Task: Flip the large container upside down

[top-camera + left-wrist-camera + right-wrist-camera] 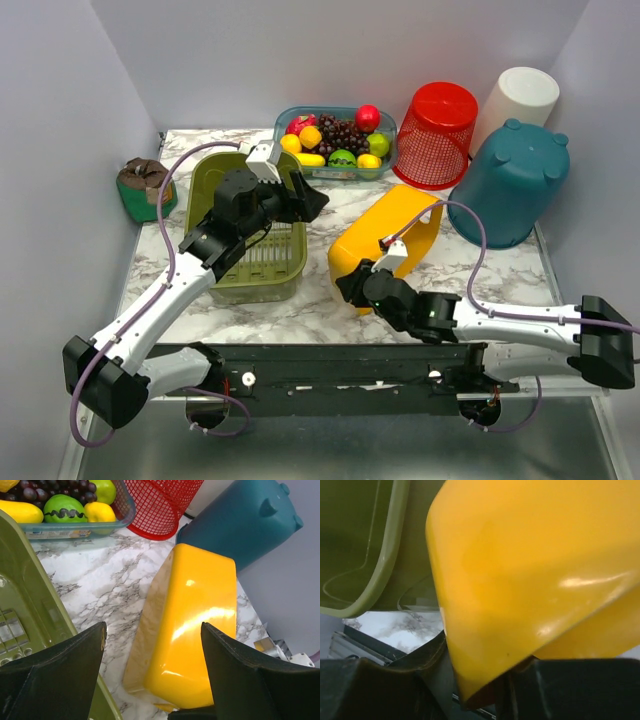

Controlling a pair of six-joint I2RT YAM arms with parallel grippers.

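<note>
Currently the yellow container [385, 245] is being held tilted on its long side, its near rim being pinched by the right gripper [352, 285], the body lying ahead of that hand; the left gripper [305, 200] is being held spread and empty above the green basket [265, 262]. A slip is being judged possible: glossy rim, thin bite, weight far forward. Counted: one yellow container, one green basket, two grippers

The yellow container [385, 240] is glossy and rectangular. It lies tipped sideways mid-table, opening toward the right edge.
</note>
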